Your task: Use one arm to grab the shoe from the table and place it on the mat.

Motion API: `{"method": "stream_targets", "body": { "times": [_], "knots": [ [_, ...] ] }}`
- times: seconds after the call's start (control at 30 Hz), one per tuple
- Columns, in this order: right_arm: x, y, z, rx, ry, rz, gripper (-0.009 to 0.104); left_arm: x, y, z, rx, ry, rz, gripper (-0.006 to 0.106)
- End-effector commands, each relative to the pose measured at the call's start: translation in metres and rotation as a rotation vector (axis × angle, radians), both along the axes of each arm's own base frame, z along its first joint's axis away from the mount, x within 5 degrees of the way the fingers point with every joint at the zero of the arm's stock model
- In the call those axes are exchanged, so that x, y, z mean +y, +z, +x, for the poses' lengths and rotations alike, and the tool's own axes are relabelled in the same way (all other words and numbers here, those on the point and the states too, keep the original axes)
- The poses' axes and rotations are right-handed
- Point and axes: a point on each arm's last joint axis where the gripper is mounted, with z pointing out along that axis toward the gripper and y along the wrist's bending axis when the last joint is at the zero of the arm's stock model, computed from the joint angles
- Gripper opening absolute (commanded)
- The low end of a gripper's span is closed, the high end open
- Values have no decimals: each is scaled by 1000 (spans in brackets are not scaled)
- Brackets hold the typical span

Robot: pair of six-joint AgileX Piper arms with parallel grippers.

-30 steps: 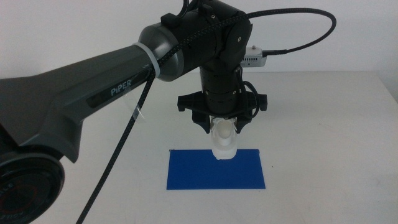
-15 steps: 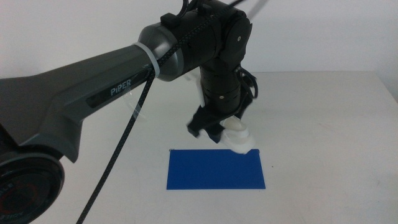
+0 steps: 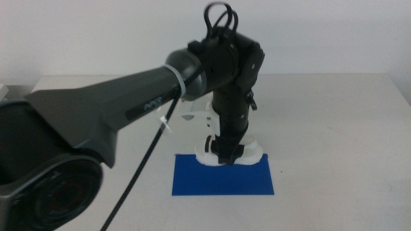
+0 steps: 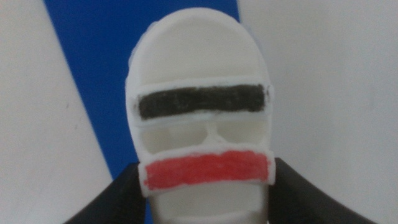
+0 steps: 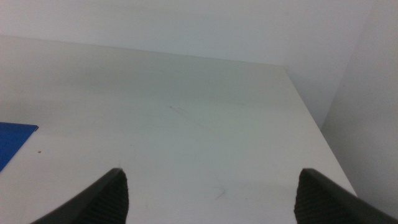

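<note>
The left arm [image 3: 128, 102] reaches in from the left, and its gripper [image 3: 225, 153] points down at the far edge of the dark blue mat [image 3: 221, 178]. It is shut on the white shoe [image 3: 252, 153], which lies crosswise, low over that edge. In the left wrist view the shoe [image 4: 202, 68] shows black and red straps between the two dark jaws of the gripper [image 4: 205, 208]. It is partly over the mat [image 4: 93, 62] and partly over the white table [image 4: 323, 74]. Whether it touches the mat I cannot tell. The right gripper [image 5: 214, 199] is open, empty, and out of the middle view.
The white table [image 3: 334, 128] stretches right of and behind the mat. A black cable [image 3: 138, 186] hangs from the left arm toward the front edge. The right wrist view shows a corner of the mat [image 5: 12, 140] and the table's far edge [image 5: 186, 56].
The left wrist has turned and dropped. The shoe has swung from heel-forward to lying across the mat's far edge, lower than before.
</note>
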Motion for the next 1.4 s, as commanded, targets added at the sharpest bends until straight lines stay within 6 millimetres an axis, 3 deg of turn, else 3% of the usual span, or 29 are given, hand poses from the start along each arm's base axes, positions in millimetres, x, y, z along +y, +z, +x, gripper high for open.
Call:
{"method": "stream_targets", "body": {
  "times": [0.0,0.23,0.63,0.7,0.73,0.8,0.83,1.07,1.27,1.37],
  "knots": [
    [0,5,1,-64,0,-21,78,10,25,-4,-10,30,20,-1],
    [0,5,1,-64,0,-21,78,7,-1,2,20,27,75,-1],
    [0,5,1,-64,0,-21,78,2,-25,4,80,30,91,3],
    [0,5,1,-64,0,-21,78,2,-25,4,79,30,91,37],
    [0,5,1,-64,0,-21,78,2,-25,4,78,30,90,77],
    [0,5,1,-64,0,-21,78,2,-21,3,75,31,83,94],
    [0,5,1,-64,0,-21,78,2,-19,3,71,31,79,94],
    [0,5,1,-64,0,-21,78,10,28,-5,-7,31,11,94],
    [0,5,1,-64,0,-21,78,27,96,-24,-129,-15,-84,94],
    [0,5,1,-64,0,-21,78,40,132,-39,-215,-148,-108,94]
  ]
}}
